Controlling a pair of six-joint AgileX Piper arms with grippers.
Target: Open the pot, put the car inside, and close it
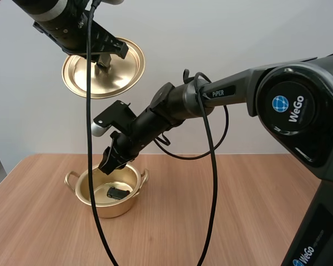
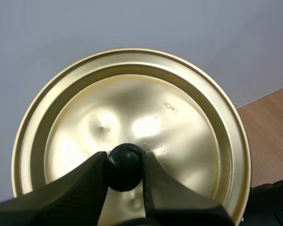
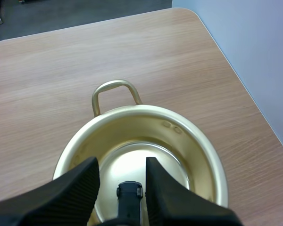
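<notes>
left jaws clamped on knob [image 2: 125, 165] of lid [image 2: 179, 108] | right jaws apart, car [image 1: 118, 193] below them in pot [image 1: 114, 209] | pot on wooden table [image 1: 238, 221]

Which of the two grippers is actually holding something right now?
The left gripper: its fingers pinch the black knob of the lid. The right gripper is open over the pot, the car lying inside.

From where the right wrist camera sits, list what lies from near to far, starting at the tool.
right tool, fingers apart → car on the pot floor → pot far wall → handle → table
</notes>
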